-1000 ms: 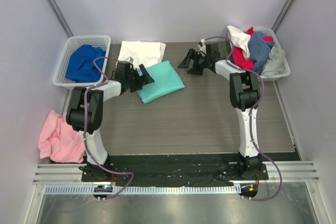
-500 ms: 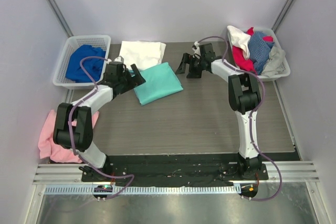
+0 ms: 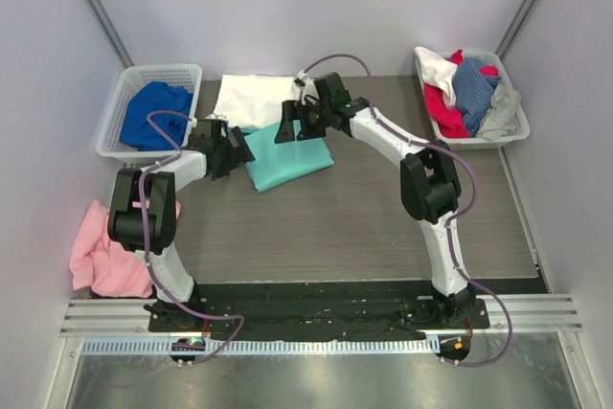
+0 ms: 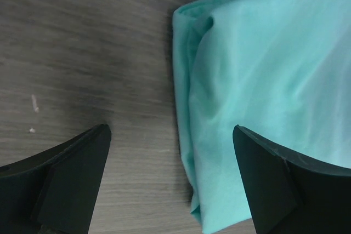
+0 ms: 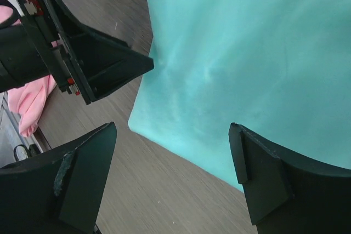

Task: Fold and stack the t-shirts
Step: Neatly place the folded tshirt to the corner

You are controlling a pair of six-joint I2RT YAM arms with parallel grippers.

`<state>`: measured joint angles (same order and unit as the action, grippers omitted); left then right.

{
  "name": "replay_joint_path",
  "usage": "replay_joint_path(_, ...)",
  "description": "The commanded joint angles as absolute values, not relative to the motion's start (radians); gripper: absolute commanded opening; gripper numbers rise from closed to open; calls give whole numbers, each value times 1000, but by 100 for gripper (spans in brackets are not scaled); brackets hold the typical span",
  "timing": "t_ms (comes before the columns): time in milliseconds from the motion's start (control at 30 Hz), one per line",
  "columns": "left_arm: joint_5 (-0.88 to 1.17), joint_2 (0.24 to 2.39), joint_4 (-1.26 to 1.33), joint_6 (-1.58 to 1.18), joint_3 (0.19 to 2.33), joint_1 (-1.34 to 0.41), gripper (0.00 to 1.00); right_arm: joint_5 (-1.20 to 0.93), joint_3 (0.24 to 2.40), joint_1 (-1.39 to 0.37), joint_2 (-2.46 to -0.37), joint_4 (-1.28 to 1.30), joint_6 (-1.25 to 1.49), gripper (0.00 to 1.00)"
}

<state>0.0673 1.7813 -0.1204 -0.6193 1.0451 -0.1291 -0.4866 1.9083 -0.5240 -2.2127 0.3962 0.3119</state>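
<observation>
Two grippers, one garment.

Top view: my left gripper (image 3: 233, 147) and right gripper (image 3: 292, 126) both hang over the mint-green t-shirt (image 3: 287, 158). It lies folded into a rough rectangle, skewed, mid-left on the tabletop (image 3: 364, 217). Left comes at its left edge, right at its far edge. Judgement: placed so to take opposite sides, for another fold or a lift onto a stack. White t-shirt (image 3: 251, 98) lies flat just behind the mint one, edges meeting; overlap or mere touch, cannot tell. Blue t-shirt (image 3: 153, 117) crumpled in the left basket (image 3: 144, 72). Heap of tees (image 3: 460, 88), red, white, grey and blue, sits unfolded in the right basket (image 3: 517, 122). Pink cloth (image 3: 110, 251) bunched off the tabletop's left side, beside my left arm.

Left wrist view: jaws stand wide, nothing between them. One finger over bare tabletop (image 4: 82, 53), the other over mint fabric (image 4: 263, 91), so the folded edge runs up between them. Edge thick, layered, softly rolled. Cloth matte, smooth knit, shallow wrinkles. Tabletop grey-brown woodgrain, a few pale specks.

Right wrist view: jaws wide too, holding nothing, poised above the mint tee (image 5: 247, 64) near one corner. Surface here nearly flat, one faint dimple. Left gripper shows upper left, tip pointing at the same edge. Next fold not yet begun, I judge.
</observation>
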Motion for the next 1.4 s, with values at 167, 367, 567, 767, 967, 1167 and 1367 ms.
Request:
replay_joint_path(167, 72, 1884, -58, -629, 1131, -127, 100, -454, 1914, -505, -2315, 359, 284, 93)
replay_joint_path(367, 89, 1914, -40, -635, 1135, -127, 100, -416, 1907, -505, -2352, 350, 304, 93)
replay_joint_path(567, 138, 1967, -18, -653, 1135, -127, 96, -384, 1905, -499, -2367, 353, 324, 93)
replay_joint_path(767, 161, 1994, -5, -660, 1123, -155, 91, -393, 1901, -486, -2387, 351, 347, 93)
replay_joint_path(967, 170, 2017, 18, -667, 1111, -176, 80, -391, 1893, -485, -2387, 350, 351, 93)
replay_joint_path(1167, 181, 2017, 26, -667, 1097, -181, 61, -393, 1891, -476, -2378, 350, 356, 93)
replay_joint_path(1367, 206, 2033, 38, -669, 1097, -181, 35, -396, 1878, -469, -2376, 344, 362, 93)
